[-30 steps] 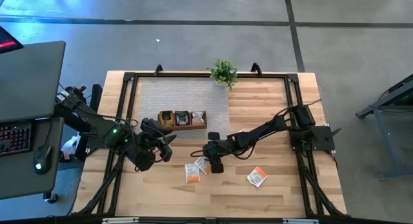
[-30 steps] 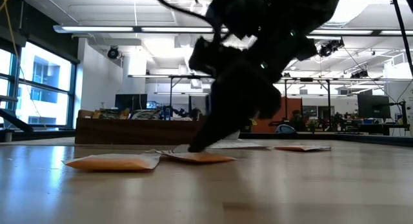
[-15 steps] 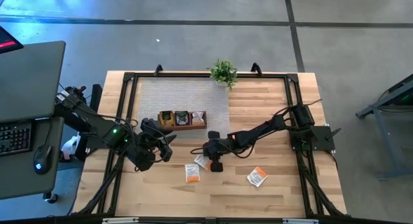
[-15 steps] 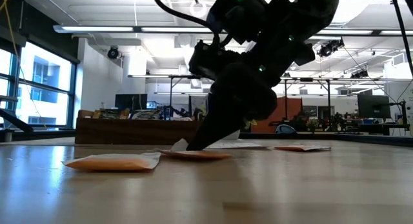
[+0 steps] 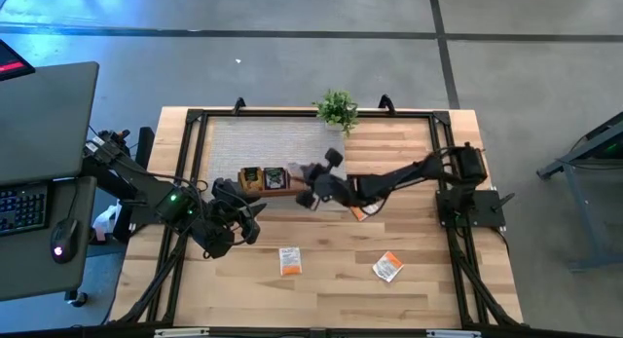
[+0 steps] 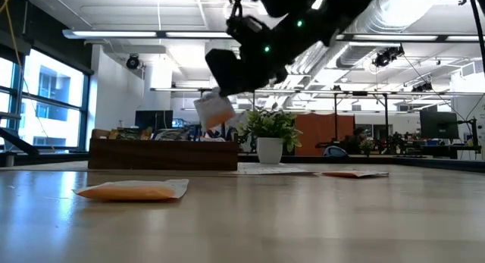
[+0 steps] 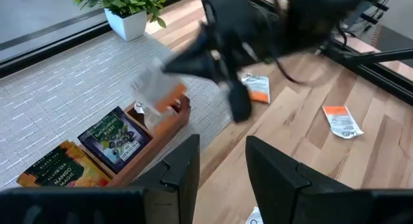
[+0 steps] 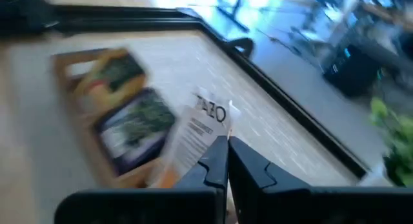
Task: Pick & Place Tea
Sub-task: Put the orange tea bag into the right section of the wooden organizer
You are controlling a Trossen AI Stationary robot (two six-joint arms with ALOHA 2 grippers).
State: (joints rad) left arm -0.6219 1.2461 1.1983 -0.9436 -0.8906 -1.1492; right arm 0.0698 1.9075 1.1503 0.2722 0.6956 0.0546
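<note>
Holding dark sachets [image 7: 116,137], wooden tray [image 5: 275,189]; right tool [image 5: 310,172] clamped on orange-and-white sachet [image 8: 200,130] above it

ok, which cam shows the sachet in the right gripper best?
Right wrist view: the sachet is up close, pinched by the shut right gripper, with its print showing. The low view shows it small, hanging above the tray. It is blurred in the left wrist view and tiny in the high view.
</note>
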